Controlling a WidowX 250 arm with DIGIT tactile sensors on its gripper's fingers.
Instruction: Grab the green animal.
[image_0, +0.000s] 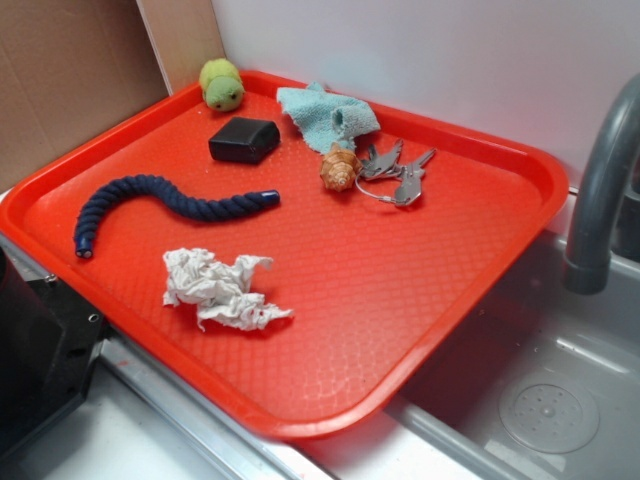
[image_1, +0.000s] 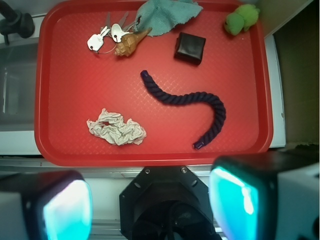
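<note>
While claw (image_1: 150, 205) hangs open, green animal (image_1: 241, 19) well apart.

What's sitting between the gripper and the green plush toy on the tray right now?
The gripper hangs open over the near edge of the red tray. The green plush toy sits in the far corner. The navy rope and the black box lie roughly between them, but both are low, so a descent from above looks clear.

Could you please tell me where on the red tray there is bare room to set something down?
The tray is bare between the keys and crumpled paper, and beside the rope. The far edge is crowded: cloth, shell, black box, green animal.
</note>
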